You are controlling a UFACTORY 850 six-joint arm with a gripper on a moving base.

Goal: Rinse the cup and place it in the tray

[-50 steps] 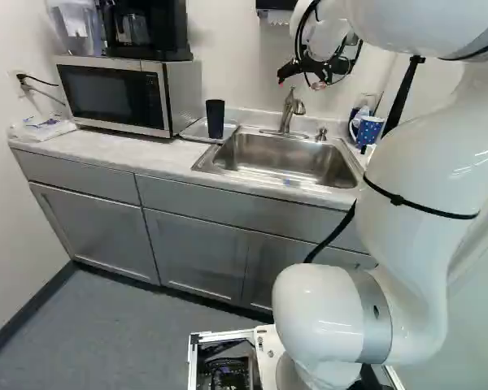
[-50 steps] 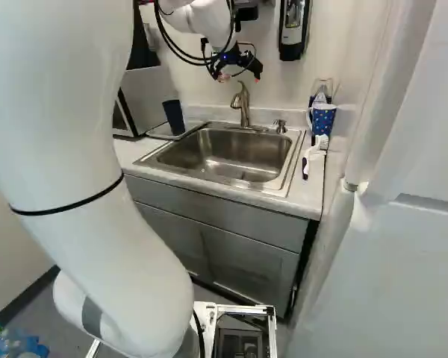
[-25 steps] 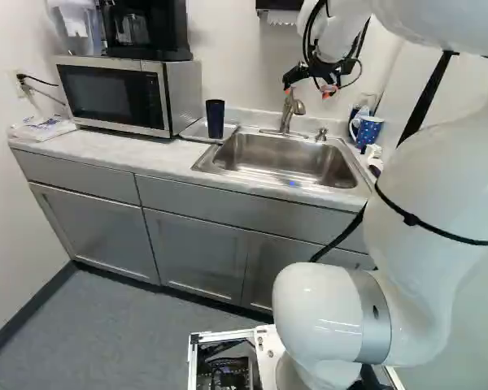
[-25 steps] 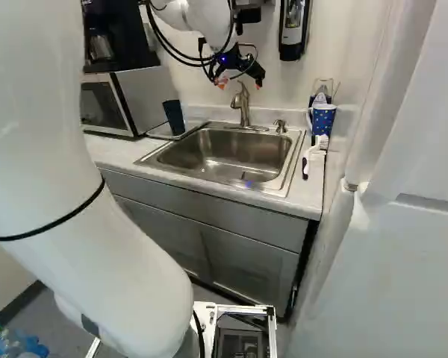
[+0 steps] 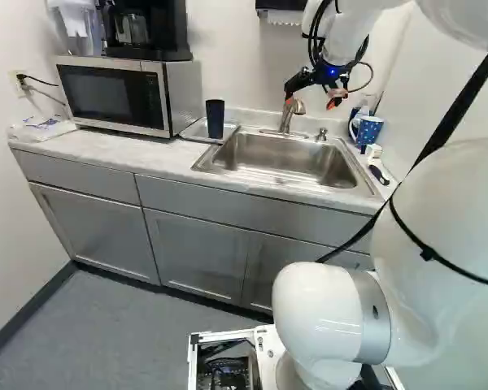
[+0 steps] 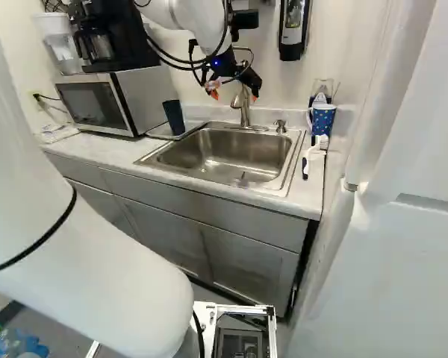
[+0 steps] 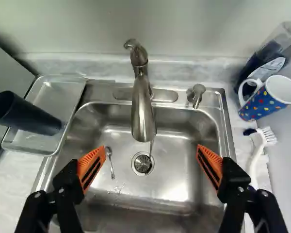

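End effector [image 5: 312, 100] released, fingers apart above sink [image 7: 177, 179]; dark cup [image 7: 26, 115] upright in tray [image 7: 58, 97]

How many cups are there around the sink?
2 for certain: the dark cup on the tray, and the dotted mug across the sink. The clear container behind the mug may be a third.

Dark, tapered cup [image 7: 30, 116] — upright, mouth up — on the shallow, rectangular tray [image 7: 63, 94] beside the sink [image 7: 177, 187].
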